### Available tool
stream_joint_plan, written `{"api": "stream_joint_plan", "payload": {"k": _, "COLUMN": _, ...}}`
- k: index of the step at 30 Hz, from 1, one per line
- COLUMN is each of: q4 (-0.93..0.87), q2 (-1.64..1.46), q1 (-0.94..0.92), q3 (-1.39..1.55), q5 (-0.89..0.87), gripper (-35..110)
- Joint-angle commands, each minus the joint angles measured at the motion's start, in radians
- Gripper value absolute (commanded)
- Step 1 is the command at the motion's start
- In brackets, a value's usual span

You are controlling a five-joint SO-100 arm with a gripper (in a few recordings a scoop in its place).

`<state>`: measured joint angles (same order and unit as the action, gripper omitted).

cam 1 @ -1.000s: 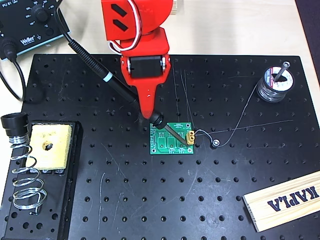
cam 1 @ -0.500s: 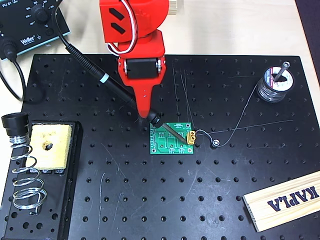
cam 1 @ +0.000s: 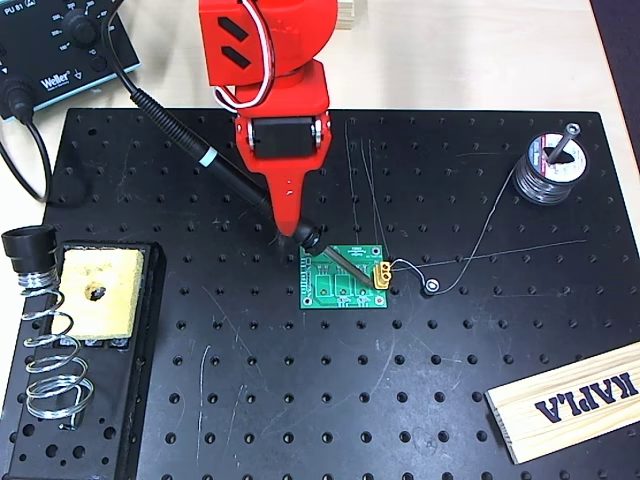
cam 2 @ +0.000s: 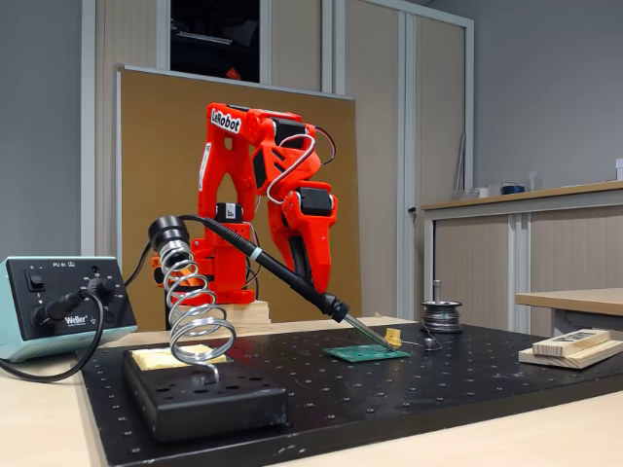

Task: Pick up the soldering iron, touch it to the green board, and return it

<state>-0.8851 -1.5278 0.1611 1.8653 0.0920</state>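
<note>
My red gripper (cam 1: 290, 228) (cam 2: 321, 297) is shut on the soldering iron (cam 1: 215, 165) (cam 2: 282, 275), a black wand with a teal ring and a trailing cable. The wand slants down to the right. Its thin metal tip reaches over the green board (cam 1: 335, 285) (cam 2: 365, 353) and ends at the yellow connector (cam 1: 382, 273) on the board's right edge. In the fixed view the tip sits just above or on the board near the connector; contact cannot be told for sure.
A coiled spring holder (cam 1: 45, 350) (cam 2: 190, 302) with a yellow sponge (cam 1: 100, 292) stands at the plate's left. The Weller box (cam 1: 60, 50) (cam 2: 58, 306) is at the back left. A solder spool (cam 1: 550, 165) and a wooden KAPLA block (cam 1: 570, 400) lie to the right.
The gripper with the soldering iron has moved slightly down and to the left; the tip has stayed near the connector. In the last half second it holds still.
</note>
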Motion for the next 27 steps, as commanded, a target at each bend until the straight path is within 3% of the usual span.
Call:
{"api": "stream_joint_plan", "payload": {"k": 1, "q4": -0.003, "q2": -0.035, "q1": 0.012, "q3": 0.012, "q5": 0.014, "gripper": 0}}
{"api": "stream_joint_plan", "payload": {"k": 27, "q4": -0.011, "q2": -0.038, "q1": 0.006, "q3": 0.003, "q5": 0.025, "gripper": 0}}
